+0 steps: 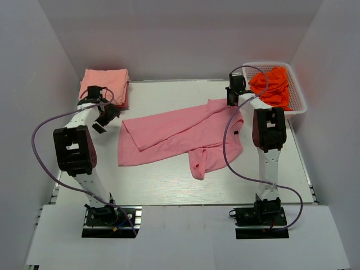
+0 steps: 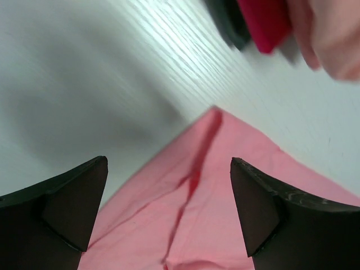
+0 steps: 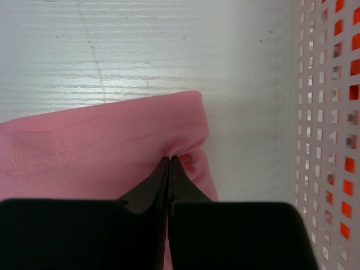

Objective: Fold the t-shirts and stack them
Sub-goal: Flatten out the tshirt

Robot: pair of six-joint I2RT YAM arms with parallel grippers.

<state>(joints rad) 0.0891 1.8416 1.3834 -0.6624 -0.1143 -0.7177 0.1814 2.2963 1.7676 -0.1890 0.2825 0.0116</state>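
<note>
A rose-pink t-shirt lies spread and rumpled across the middle of the table. My right gripper is shut on its far right corner; in the right wrist view the closed tips pinch a fold of the pink cloth. My left gripper is open and empty, just left of the shirt's left corner. In the left wrist view that corner lies between and below the spread fingers. A folded salmon-peach stack sits at the back left. Bright orange-red shirts lie in the basket.
A white lattice basket stands at the back right, close beside my right gripper; its wall fills the right edge of the right wrist view. White walls enclose the table on three sides. Purple cables hang from both arms.
</note>
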